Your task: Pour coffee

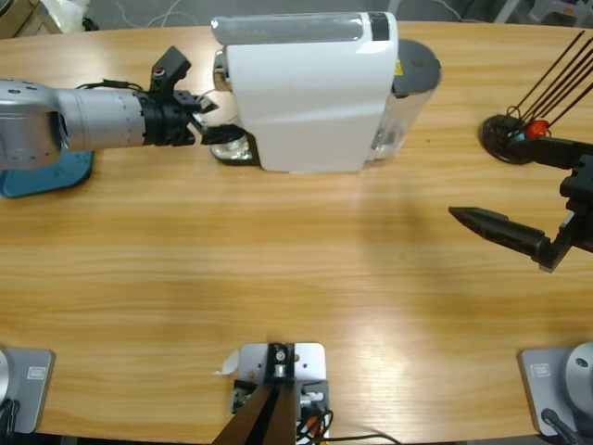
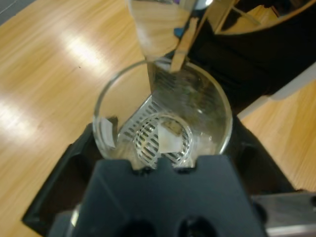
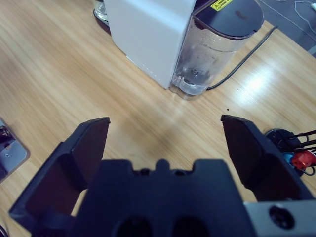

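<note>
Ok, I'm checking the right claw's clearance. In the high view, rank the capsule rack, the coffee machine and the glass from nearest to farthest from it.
1. Capsule rack: just above the right claw, at the table's right end.
2. Coffee machine: across bare table, up and to the left, near the far edge.
3. Glass: farthest, at the machine's left end, standing between the left claw's open fingers.

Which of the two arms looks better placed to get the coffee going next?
Probably the left: its gripper is open around the glass cup on the drip grate at the coffee machine. The right gripper hangs open and empty, away from the machine.
</note>
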Robot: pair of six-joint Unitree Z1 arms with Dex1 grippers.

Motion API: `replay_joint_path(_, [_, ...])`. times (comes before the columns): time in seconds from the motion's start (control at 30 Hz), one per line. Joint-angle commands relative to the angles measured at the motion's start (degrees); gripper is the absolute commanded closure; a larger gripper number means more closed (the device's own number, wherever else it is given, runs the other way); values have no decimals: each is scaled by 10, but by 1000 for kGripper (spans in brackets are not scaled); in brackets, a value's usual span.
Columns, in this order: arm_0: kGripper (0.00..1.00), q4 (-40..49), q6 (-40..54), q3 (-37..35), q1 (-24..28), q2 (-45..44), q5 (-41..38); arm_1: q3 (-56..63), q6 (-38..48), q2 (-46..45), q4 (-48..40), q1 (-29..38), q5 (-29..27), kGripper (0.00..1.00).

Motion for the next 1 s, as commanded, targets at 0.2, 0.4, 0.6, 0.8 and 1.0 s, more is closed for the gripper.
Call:
replay_joint_path(0.2, [9, 8, 10, 37, 8, -13, -7, 19, 0, -12, -7, -6, 15, 18])
replay_joint_path(0.4, [9, 13, 9, 86, 9, -84, -11, 21, -1, -8, -11, -6, 18, 18])
replay_joint_path(0.6, [9, 127, -2, 123, 4, -263, 4, 20, -2, -8, -13, -6, 22, 0])
replay_joint_path(0.8, [16, 601, -44, -96, 4, -396, 62, -63, -20, 10, 60, -62, 72, 125])
replay_joint_path(1.0, [18, 635, -34, -87, 3, -440, 102, -215, -95, 95, 133, -190, 119, 1000])
